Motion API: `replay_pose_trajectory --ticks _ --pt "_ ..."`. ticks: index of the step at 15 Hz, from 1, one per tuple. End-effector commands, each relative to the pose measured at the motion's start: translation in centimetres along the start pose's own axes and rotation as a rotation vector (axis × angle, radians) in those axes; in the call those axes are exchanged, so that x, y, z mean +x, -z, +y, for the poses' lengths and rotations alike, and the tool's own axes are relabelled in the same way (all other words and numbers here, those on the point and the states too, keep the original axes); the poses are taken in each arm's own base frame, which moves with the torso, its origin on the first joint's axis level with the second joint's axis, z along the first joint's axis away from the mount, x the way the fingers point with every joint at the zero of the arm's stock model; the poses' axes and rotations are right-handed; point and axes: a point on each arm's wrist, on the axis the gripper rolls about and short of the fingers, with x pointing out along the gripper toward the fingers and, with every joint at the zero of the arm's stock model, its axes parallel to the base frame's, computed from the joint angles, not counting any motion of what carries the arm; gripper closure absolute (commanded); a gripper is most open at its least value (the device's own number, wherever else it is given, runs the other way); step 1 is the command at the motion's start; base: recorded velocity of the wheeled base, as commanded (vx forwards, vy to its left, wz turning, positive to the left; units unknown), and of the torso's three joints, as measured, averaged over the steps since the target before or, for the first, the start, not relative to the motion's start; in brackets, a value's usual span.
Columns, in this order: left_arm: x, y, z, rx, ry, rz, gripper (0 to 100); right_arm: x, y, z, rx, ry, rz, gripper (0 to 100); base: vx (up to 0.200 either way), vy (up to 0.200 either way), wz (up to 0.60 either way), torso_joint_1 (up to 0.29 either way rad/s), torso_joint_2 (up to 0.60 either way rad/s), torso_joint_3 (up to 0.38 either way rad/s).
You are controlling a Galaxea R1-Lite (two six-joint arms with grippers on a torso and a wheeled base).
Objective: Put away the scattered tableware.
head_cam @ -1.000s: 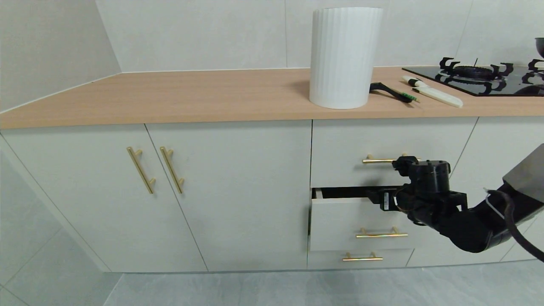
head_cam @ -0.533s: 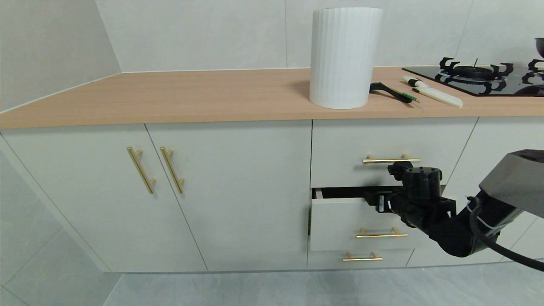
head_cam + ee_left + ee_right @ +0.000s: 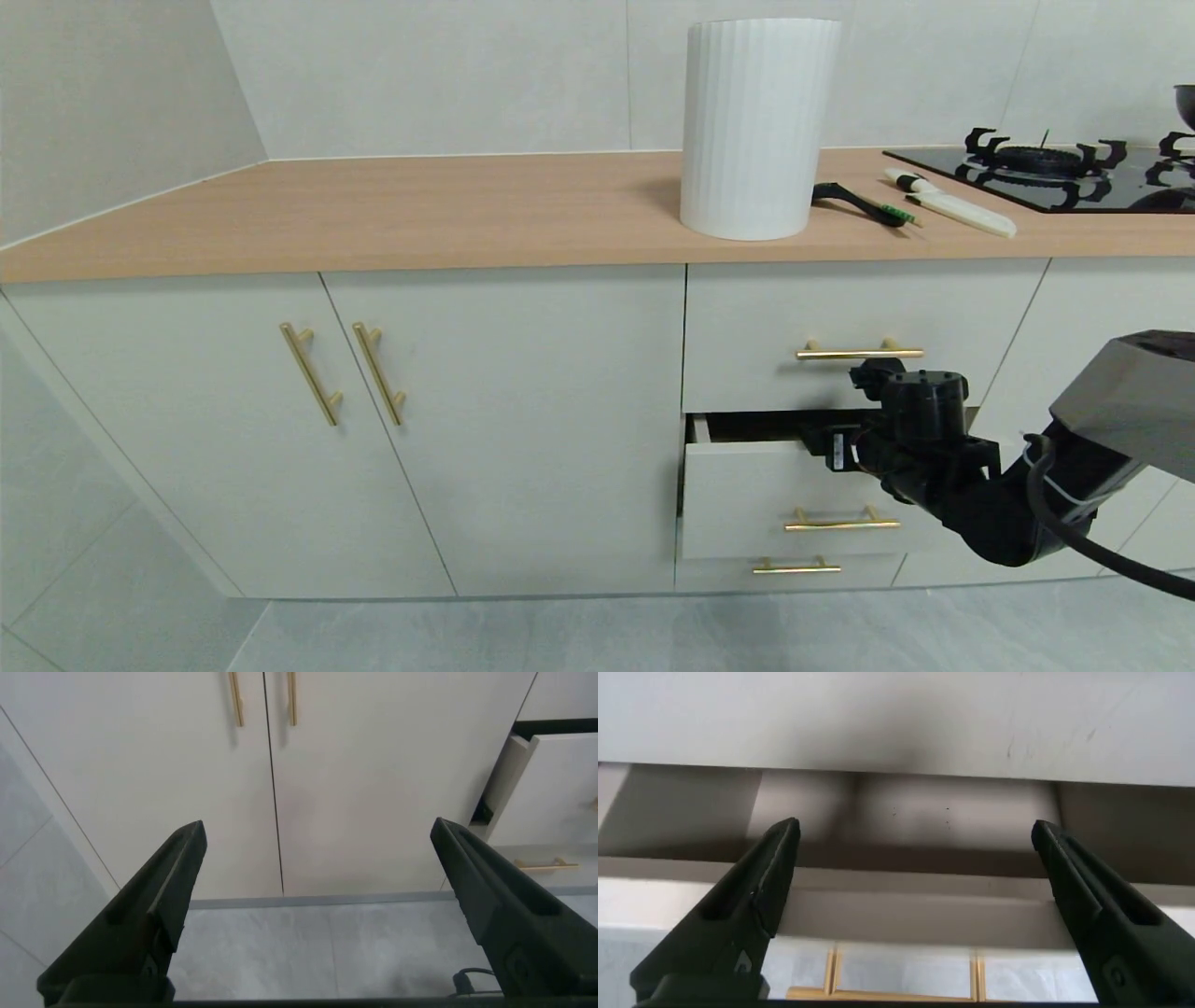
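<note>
The white knife point(image 3: 952, 207) and a black-handled utensil point(image 3: 859, 203) lie near each other on the wooden surface point(image 3: 420, 210) in the head view, between a tall white ribbed container point(image 3: 754, 126) and the black hob point(image 3: 1046, 173); the utensil's handle end sits just beside the container's base. Below them, the middle drawer point(image 3: 747, 495) of the cabinet stands pulled partly out, with its gold handle point(image 3: 840, 523) facing forward, while the top drawer point(image 3: 859, 308) above it is flush with the cabinet. The right hand point(image 3: 814, 434) sits at the upper edge of the pulled-out drawer front (its fingers are hard to make out from here). Left of the drawers are two cabinet doors point(image 3: 504, 420). In the left wrist view, the left hand point(image 3: 316, 835) is released, its fingers spread wide and holding nothing, facing the cabinet doors point(image 3: 374, 784) and the grey floor point(image 3: 308, 952), with the pulled-out drawer point(image 3: 561, 775) off to one side. In the right wrist view, the right hand point(image 3: 915, 831) is likewise released and spread, grasping nothing, aimed into the shadowed gap between the top drawer's front point(image 3: 896, 719) and the middle drawer's rim point(image 3: 915, 919), near the gold handle point(image 3: 906, 980).
</note>
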Motion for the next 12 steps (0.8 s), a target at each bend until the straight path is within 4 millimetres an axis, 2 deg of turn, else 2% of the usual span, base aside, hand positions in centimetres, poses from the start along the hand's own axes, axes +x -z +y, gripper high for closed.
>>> replay_pose_trajectory --ticks 1,12 --pt "0.0 0.0 0.0 0.000 0.000 0.002 0 -0.2 0.0 0.0 -0.003 0.000 0.012 0 0.000 0.000 0.00 0.000 0.00 0.000" --pt "0.0 0.0 0.0 0.000 0.000 0.002 0 -4.5 -1.2 -0.6 -0.045 -0.039 0.245 0 0.000 0.000 0.00 0.000 0.00 0.000"
